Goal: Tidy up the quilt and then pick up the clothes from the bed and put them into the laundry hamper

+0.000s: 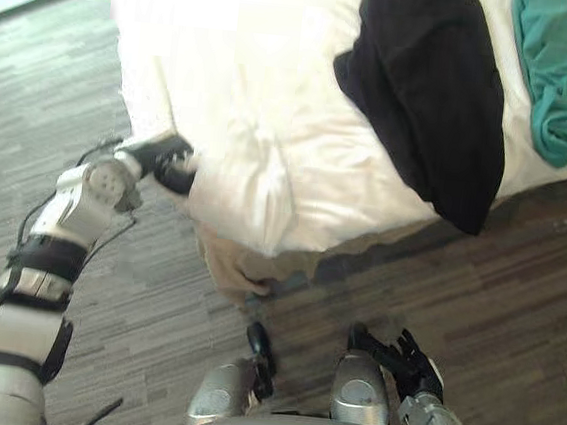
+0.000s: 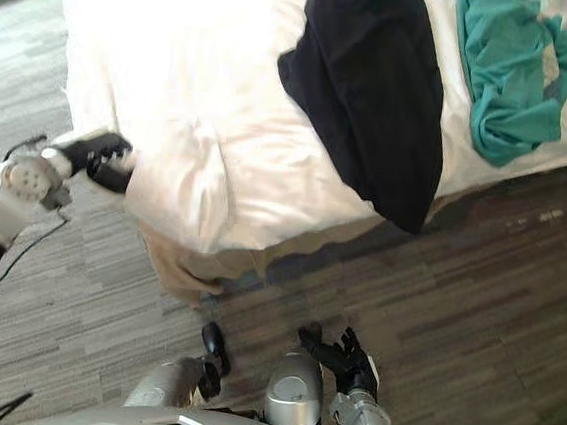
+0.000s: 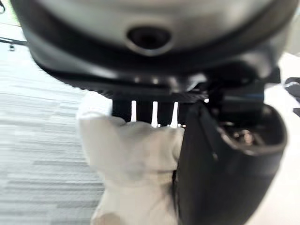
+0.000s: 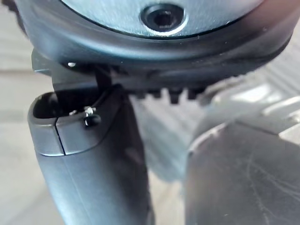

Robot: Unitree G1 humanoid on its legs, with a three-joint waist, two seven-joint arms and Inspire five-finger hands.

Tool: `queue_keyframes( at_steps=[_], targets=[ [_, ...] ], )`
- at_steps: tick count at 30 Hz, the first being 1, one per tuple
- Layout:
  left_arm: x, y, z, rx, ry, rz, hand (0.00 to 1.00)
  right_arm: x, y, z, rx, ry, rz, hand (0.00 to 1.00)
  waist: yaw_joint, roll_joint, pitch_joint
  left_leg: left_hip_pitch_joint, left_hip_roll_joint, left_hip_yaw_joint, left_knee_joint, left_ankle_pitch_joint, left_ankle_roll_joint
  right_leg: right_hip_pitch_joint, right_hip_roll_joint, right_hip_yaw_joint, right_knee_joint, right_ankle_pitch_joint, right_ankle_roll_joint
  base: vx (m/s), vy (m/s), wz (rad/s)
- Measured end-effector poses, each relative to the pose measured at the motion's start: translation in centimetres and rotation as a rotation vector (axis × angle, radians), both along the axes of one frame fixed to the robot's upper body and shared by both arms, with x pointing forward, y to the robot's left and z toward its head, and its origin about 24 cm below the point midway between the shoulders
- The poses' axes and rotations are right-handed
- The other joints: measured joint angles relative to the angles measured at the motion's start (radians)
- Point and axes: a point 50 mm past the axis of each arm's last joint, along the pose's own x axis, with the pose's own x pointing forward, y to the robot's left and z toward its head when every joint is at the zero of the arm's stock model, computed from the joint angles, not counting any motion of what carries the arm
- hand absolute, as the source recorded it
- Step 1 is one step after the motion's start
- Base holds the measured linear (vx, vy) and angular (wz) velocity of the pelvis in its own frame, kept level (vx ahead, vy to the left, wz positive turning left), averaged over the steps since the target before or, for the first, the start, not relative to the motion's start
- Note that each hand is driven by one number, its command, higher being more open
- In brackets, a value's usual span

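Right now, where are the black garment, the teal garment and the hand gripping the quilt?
black garment (image 1: 430, 96): left eye view, middle of its cloth.
teal garment (image 1: 560, 86): left eye view, its bunched middle.
left hand (image 1: 174, 172): left eye view, dark palm at the quilt (image 1: 244, 98) edge.

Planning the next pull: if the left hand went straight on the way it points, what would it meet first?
The white quilt: the left hand clutches its hanging edge and points straight into the folds. What lies behind them is hidden.
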Motion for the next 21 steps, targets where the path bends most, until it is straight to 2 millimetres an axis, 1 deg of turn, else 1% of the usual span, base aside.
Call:
queue_keyframes(
  at_steps=[1, 4, 6, 7, 10, 12, 13, 15, 16, 17, 18, 20, 21],
  targets=[
    [-1.4, 1.1, -1.3, -0.014, 0.036, 0.036, 1.0, -0.5, -0.2, -0.3, 0.002, 0.03, -0.005, 1.0, 0.009, 0.004, -0.029, 0.003, 0.001, -0.011, 0.0, -0.003, -0.005, 0.017, 0.003, -0.012, -0.017, 0.0, 0.0, 0.05, -0.011, 0.2],
    [-3.7, 2.8, -3.3, -0.066, 0.082, 0.106, 1.0, -1.7, -0.6, -1.0, -0.002, 0.096, -0.009, 1.0, 0.033, 0.004, -0.074, 0.025, 0.001, -0.038, -0.001, -0.007, -0.01, 0.07, 0.009, -0.043, -0.054, 0.0, 0.001, 0.03, -0.014, 0.2],
    [-5.1, 3.6, -4.7, -0.08, 0.112, 0.153, 1.0, -2.4, -0.9, -1.2, -0.011, 0.125, -0.004, 1.0, 0.04, 0.003, -0.097, 0.045, 0.001, -0.051, -0.012, -0.007, -0.011, 0.102, 0.015, -0.055, -0.074, 0.001, 0.002, 0.0, -0.01, 0.12],
    [-5.5, 3.8, -5.0, -0.085, 0.117, 0.165, 1.0, -2.5, -1.0, -1.2, -0.012, 0.128, -0.007, 1.0, 0.042, 0.003, -0.102, 0.049, 0.0, -0.052, -0.015, -0.007, -0.011, 0.105, 0.016, -0.056, -0.076, 0.001, 0.002, 0.0, -0.001, 0.04],
    [-7.0, 4.3, -6.8, -0.129, 0.125, 0.245, 1.0, -3.2, -1.4, -1.4, -0.012, 0.147, -0.032, 1.0, 0.054, 0.002, -0.116, 0.052, -0.002, -0.067, -0.016, -0.006, -0.014, 0.124, 0.023, -0.078, -0.102, 0.006, 0.01, -0.01, -0.009, 0.12],
    [-9.3, 5.2, -9.5, -0.167, 0.206, 0.366, 1.0, -4.0, -1.8, -1.6, -0.024, 0.181, -0.028, 1.0, 0.056, 0.007, -0.122, 0.053, -0.001, -0.088, -0.018, -0.003, -0.017, 0.144, 0.029, -0.099, -0.116, 0.007, 0.011, 0.0, -0.033, 0.24],
    [-10.1, 5.6, -10.4, -0.182, 0.232, 0.411, 1.0, -4.2, -1.8, -1.7, -0.023, 0.188, -0.031, 1.0, 0.058, 0.007, -0.125, 0.053, -0.001, -0.091, -0.019, -0.003, -0.018, 0.148, 0.03, -0.103, -0.122, 0.007, 0.012, 0.01, -0.027, 0.17],
    [-14.0, 7.0, -13.6, -0.244, 0.32, 0.612, 1.0, -5.5, -1.7, -2.1, -0.012, 0.226, -0.043, 1.0, 0.085, 0.008, -0.15, 0.053, 0.001, -0.099, -0.035, 0.005, -0.023, 0.15, 0.037, -0.11, -0.133, 0.007, 0.011, 0.03, -0.029, 0.12],
    [-14.9, 7.4, -14.1, -0.257, 0.323, 0.671, 1.0, -5.7, -1.7, -2.2, -0.009, 0.236, -0.045, 1.0, 0.092, 0.006, -0.155, 0.053, 0.001, -0.103, -0.037, 0.006, -0.024, 0.155, 0.038, -0.117, -0.138, 0.008, 0.012, 0.03, -0.032, 0.22],
    [-16.8, 8.1, -15.3, -0.292, 0.346, 0.781, 1.0, -6.2, -1.7, -2.3, -0.005, 0.252, -0.05, 1.0, 0.103, 0.005, -0.162, 0.055, 0.001, -0.114, -0.039, 0.008, -0.024, 0.165, 0.039, -0.131, -0.14, 0.007, 0.012, 0.02, -0.024, 0.21],
    [-17.8, 8.4, -15.9, -0.31, 0.35, 0.84, 1.0, -6.4, -1.7, -2.4, -0.003, 0.259, -0.054, 1.0, 0.109, 0.004, -0.167, 0.057, 0.0, -0.117, -0.04, 0.008, -0.024, 0.168, 0.039, -0.133, -0.141, 0.007, 0.011, 0.01, -0.016, 0.17],
    [-22.2, 9.0, -18.0, -0.392, 0.347, 1.112, 1.0, -6.5, -1.7, -2.4, 0.0, 0.262, -0.061, 1.0, 0.128, 0.001, -0.181, 0.073, -0.003, -0.119, -0.052, 0.011, -0.024, 0.185, 0.038, -0.138, -0.149, 0.007, 0.011, 0.0, 0.0, 0.06],
    [-23.3, 9.1, -18.5, -0.405, 0.351, 1.177, 1.0, -6.5, -1.7, -2.4, 0.0, 0.262, -0.062, 1.0, 0.134, 0.001, -0.189, 0.073, -0.003, -0.119, -0.053, 0.013, -0.024, 0.185, 0.038, -0.139, -0.15, 0.007, 0.011, -0.03, 0.001, 0.06]
  ],
)
